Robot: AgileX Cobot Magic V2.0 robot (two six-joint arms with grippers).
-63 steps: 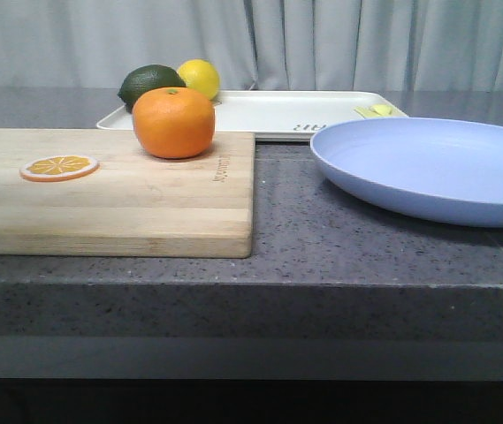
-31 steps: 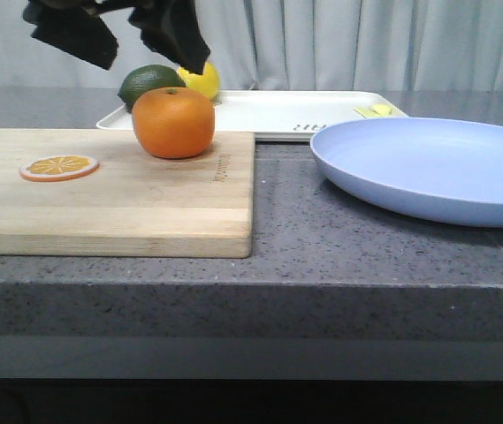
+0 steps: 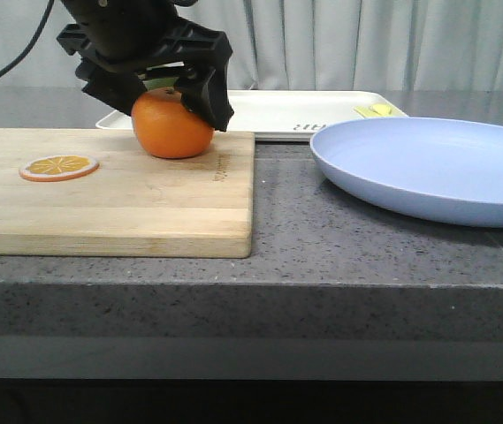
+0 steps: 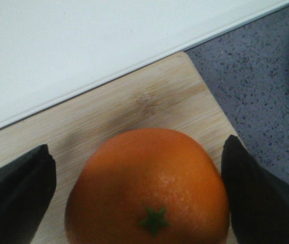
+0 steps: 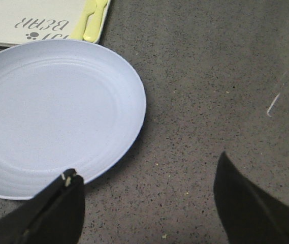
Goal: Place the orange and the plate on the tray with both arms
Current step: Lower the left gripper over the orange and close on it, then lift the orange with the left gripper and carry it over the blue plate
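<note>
My left gripper (image 3: 170, 93) is spread wide around the orange (image 3: 173, 123), fingers either side, nothing gripped; it sits on the wooden cutting board (image 3: 110, 190) just in front of the cream tray (image 3: 269, 113). Right gripper (image 5: 147, 203) open, empty, beside the matte lavender plate (image 3: 428, 168). Risk: round, smooth-skinned fruit, so an off-centre close could squirt it out rolling.

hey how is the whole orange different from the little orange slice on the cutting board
The orange is a full round fruit standing tall; the orange slice is a thin flat disc lying on its face. The orange sits at the board's far right, between the left gripper's open jaws; the slice lies near the left, with nothing around it. Both rest on the wooden cutting board and share the orange colour.
</note>
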